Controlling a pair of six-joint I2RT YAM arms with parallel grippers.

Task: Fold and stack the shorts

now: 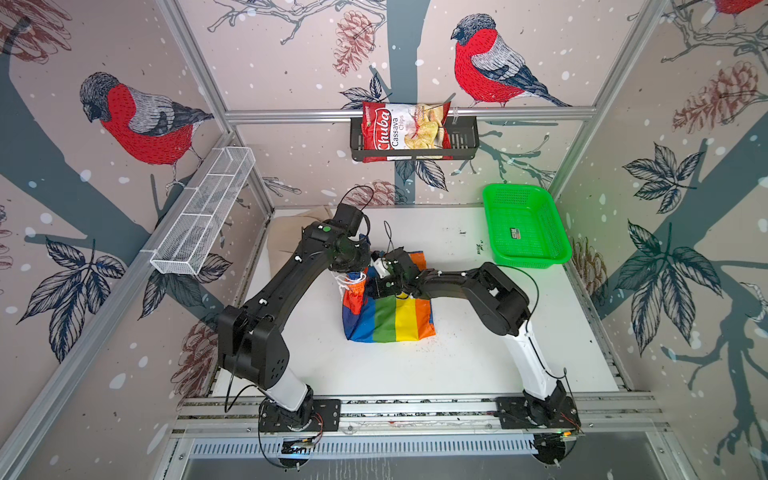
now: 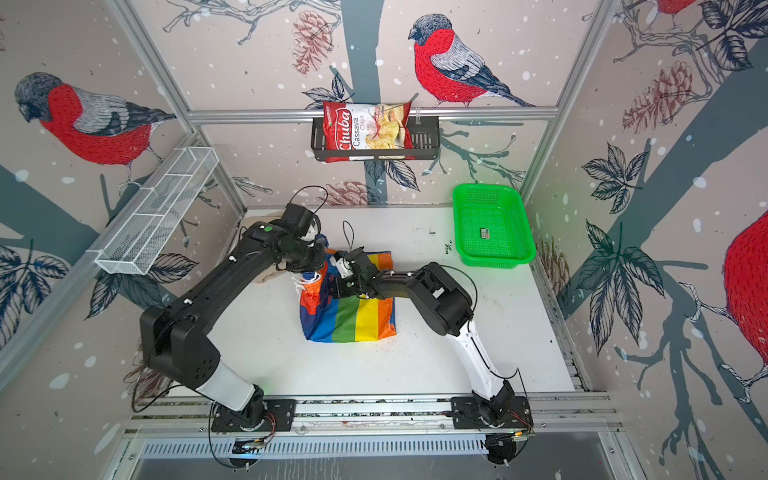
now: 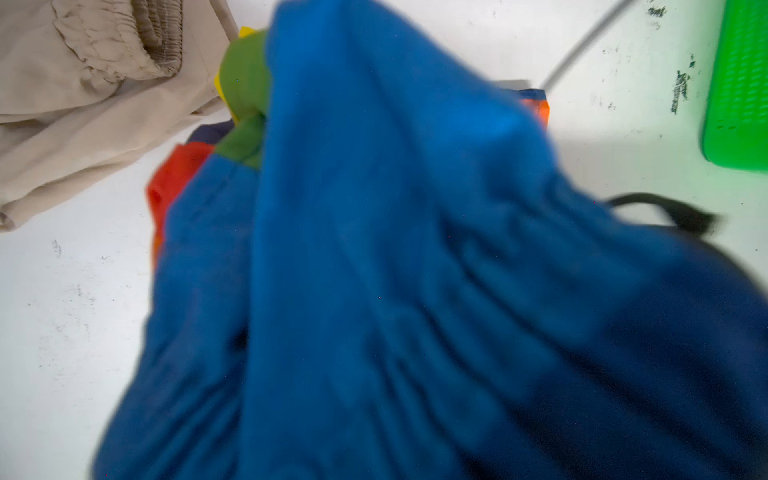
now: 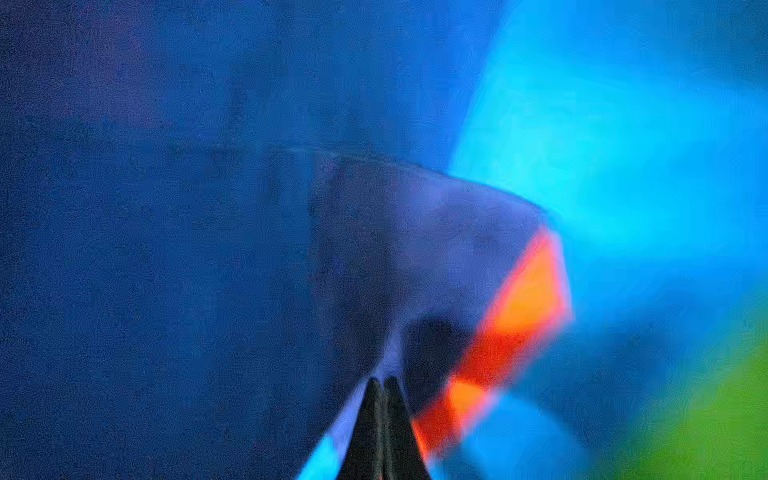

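Observation:
The rainbow shorts (image 1: 395, 320) lie mid-table in both top views, with the striped lower part flat and the waist end bunched and lifted. White drawstrings (image 1: 347, 282) hang at that raised end. My left gripper (image 1: 360, 250) is at the raised blue cloth. Blue cloth (image 3: 415, 270) fills the left wrist view and hides the jaws. My right gripper (image 4: 382, 384) reaches in from the right, its fingertips pressed together with a tent of the same shorts rising from them. The beige shorts (image 3: 83, 104) lie at the back left, partly under my left arm (image 1: 286, 274).
A green plastic basket (image 1: 523, 224) stands at the table's back right corner. On the back wall, a black rack (image 1: 461, 141) holds a chips bag (image 1: 405, 131). A white wire basket (image 1: 203, 212) hangs on the left wall.

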